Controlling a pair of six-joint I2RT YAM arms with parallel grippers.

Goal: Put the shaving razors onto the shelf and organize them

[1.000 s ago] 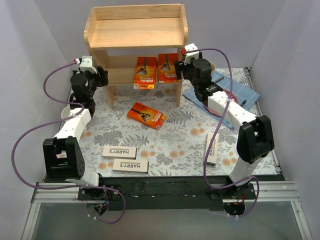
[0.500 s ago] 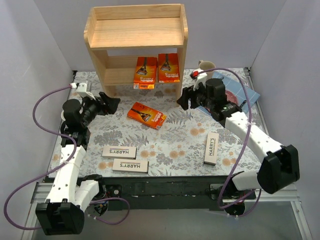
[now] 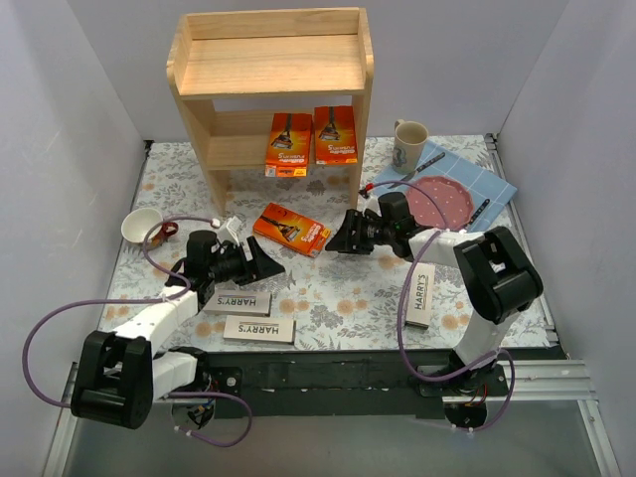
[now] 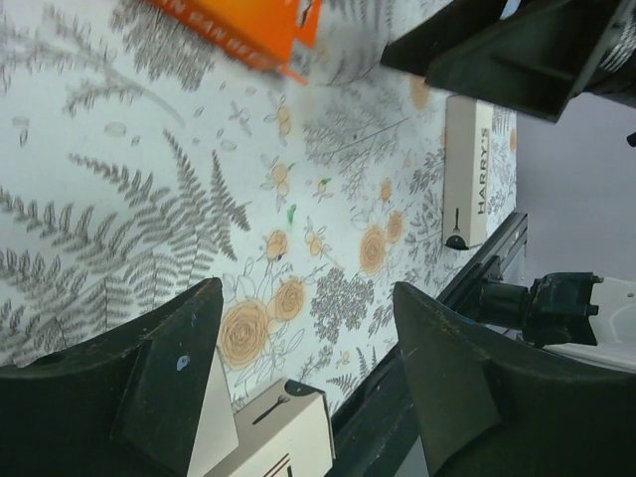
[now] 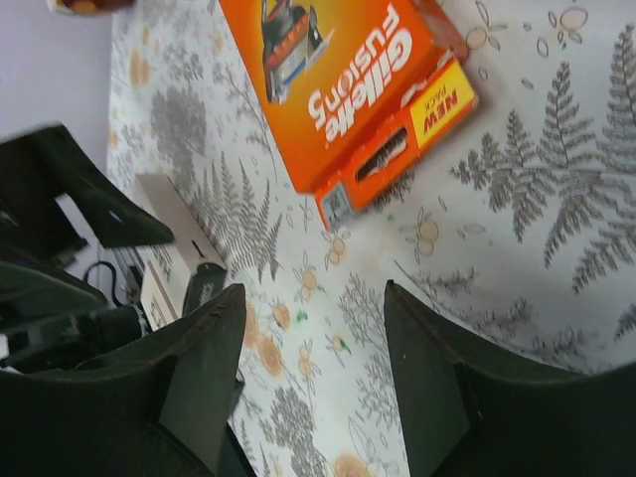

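Both arms have dropped from the shelf (image 3: 268, 65) to the desk (image 3: 348, 298), and my right pincer (image 3: 336, 240), open and empty, now sits just off the 4 o'clock end of the loose orange pack (image 3: 291, 229) lying 10-to-4, nearer than the open left pincer (image 3: 266, 266) at its 7 o'clock.

The top camera looks down from high behind the near edge, far enough to take in the whole table (image 3: 348, 288). Each wrist camera sits low and close, looking out between its own jaws. Facing each other, both show the same orange pack (image 5: 338, 79) beyond the jaws.
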